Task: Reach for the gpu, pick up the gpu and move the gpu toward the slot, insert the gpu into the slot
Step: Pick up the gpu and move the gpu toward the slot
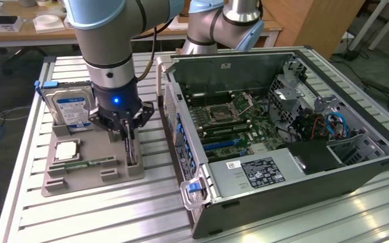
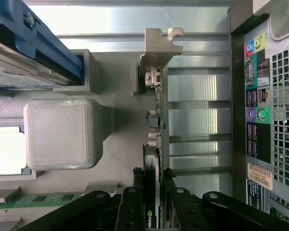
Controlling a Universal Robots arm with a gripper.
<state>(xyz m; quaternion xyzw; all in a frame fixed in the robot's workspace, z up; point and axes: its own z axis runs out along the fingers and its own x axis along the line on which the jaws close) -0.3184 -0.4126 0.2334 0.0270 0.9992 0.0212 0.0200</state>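
My tool (image 2: 152, 180) is closed on the gpu (image 2: 156, 120). Its two black fingers (image 2: 131, 197) press on the two flat faces of the card, about at the middle of its long upper edge. The gpu stands on its edge in a groove of the grey holder (image 1: 79, 182), and I judge it is not yet lifted.

I expect the card to be stiff and rather light, but fragile. It is thin, its faces are smooth enough to slip, and small parts sit on them. I think a hold at the middle of the faces is right, because the card will then hang level and its lower edge is left free. The pale metal bracket (image 2: 159, 48) at one end may make that end a little heavier.

Beside the gpu, in the same holder, lie a small green memory stick (image 1: 86, 164) and a square chip (image 1: 66, 150). Farther off stands a hard drive (image 1: 69, 104) with a blue label. The holder rests on the ribbed metal worktop (image 1: 113, 217).

On the exterior view's right, just beside the holder, lies the open computer case (image 1: 303, 172). I take one of the long blue connectors on its board to be the slot (image 1: 223, 144), well apart from the gpu.
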